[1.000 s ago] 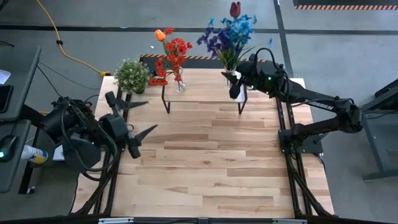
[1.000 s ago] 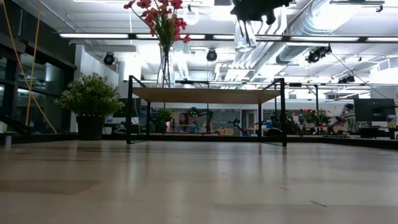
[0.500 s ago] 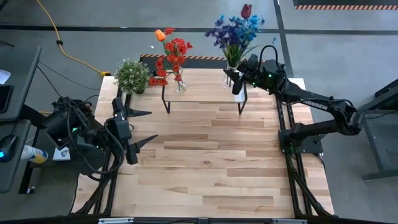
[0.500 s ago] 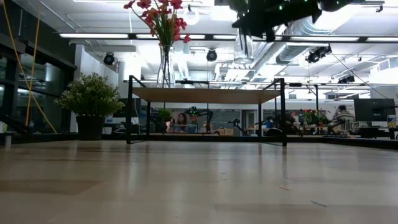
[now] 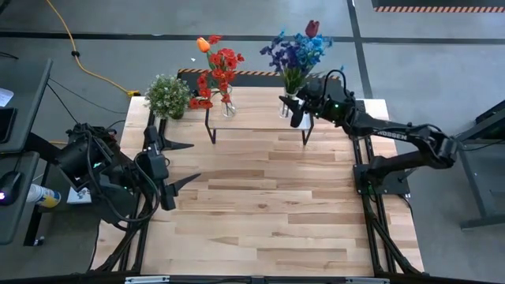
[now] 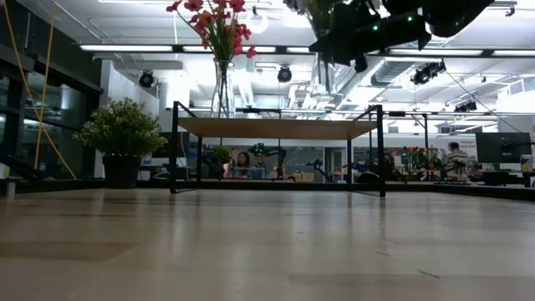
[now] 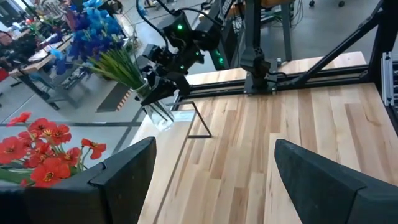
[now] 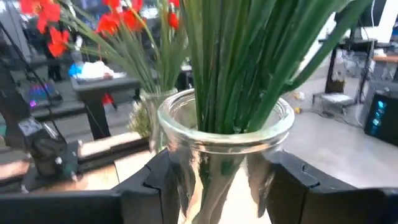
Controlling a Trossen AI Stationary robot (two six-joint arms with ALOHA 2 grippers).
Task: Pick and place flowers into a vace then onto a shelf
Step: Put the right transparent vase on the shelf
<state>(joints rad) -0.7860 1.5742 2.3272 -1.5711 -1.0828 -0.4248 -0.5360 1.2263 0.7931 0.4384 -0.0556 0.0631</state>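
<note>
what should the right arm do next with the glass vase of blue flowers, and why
Probably lower it onto the light wood shelf top. The right gripper is shut on the clear glass vase of blue and purple flowers, which the low view shows hanging above the plank's right end, not resting on it. The glass vase of red flowers already stands at the left end.

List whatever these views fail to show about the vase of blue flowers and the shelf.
- Low view: the right gripper hides part of the blue-flower vase, though its base can be seen hanging above the shelf.
- High view: the gripper covers the vase's side.
- Right wrist view: the vase is cut off at the bottom edge; blooms lie beyond the top.
- Left wrist view: the left gripper's fingers hide the shelf's near part.
</note>
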